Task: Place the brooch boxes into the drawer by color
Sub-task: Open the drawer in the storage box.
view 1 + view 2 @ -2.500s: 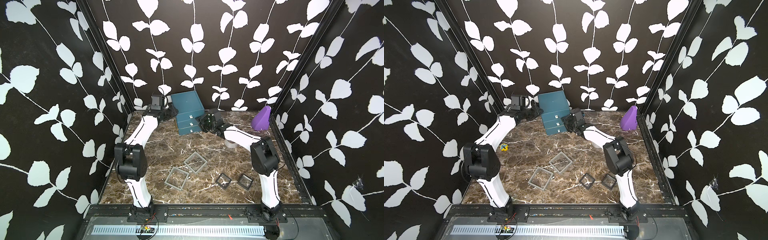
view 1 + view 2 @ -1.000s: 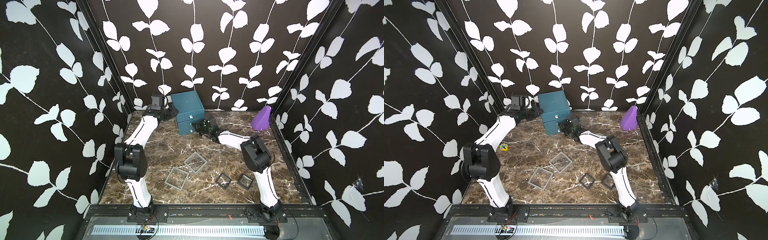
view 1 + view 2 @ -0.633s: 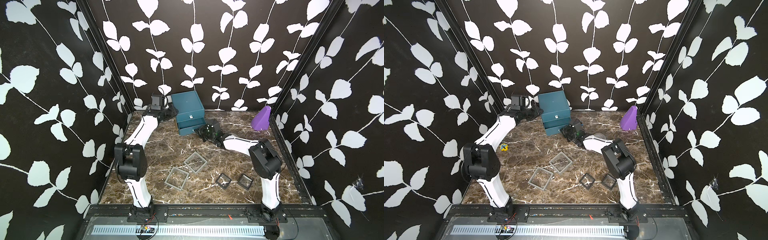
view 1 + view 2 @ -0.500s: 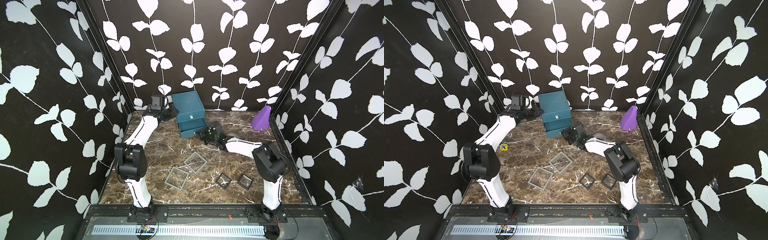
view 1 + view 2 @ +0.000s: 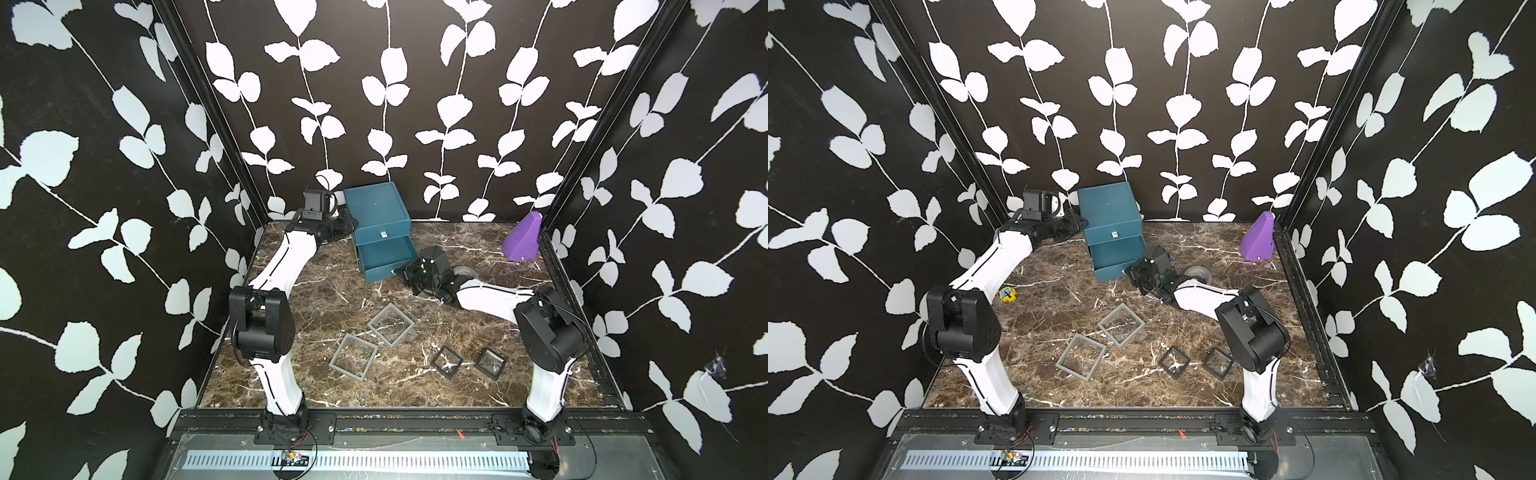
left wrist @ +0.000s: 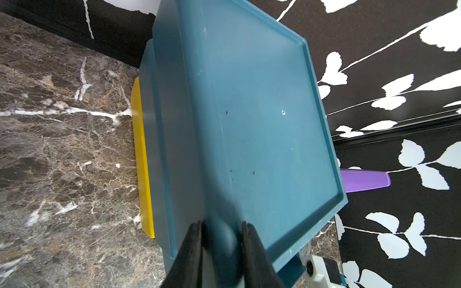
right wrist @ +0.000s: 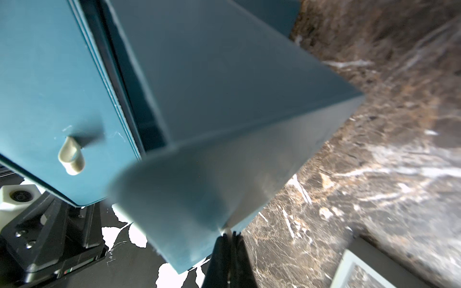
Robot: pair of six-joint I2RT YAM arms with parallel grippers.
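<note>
Fingers of the right gripper [image 7: 228, 235] are pinched shut on the tiny pull [image 7: 223, 229] of a lower drawer [image 5: 380, 274]. That drawer stands drawn well out of the chest [image 5: 376, 205] toward the near side, and the drawer above it is closed. The left gripper [image 6: 221, 225], fingers narrow, clamps the chest at its left side and braces it. The chest sits at the far middle of the table [image 5: 332, 299].

Two grey boxes [image 5: 391, 331] [image 5: 353, 363] and two black boxes [image 5: 447, 362] [image 5: 491, 364] lie flat near the middle of the table, well apart from the drawer. No yellow box lies on the table. A yellow edge [image 6: 142, 159] shows low along the chest's left side in the left wrist view. It is probably a part of the chest itself.

The step in hand looks like opening a drawer for the next colour. Next, the right fingers should let go of the pull, back off and spread. They should then drop onto one rim of a box, since the frames lie flush and offer little to grip. The left should hold the chest so it does not slide.
</note>
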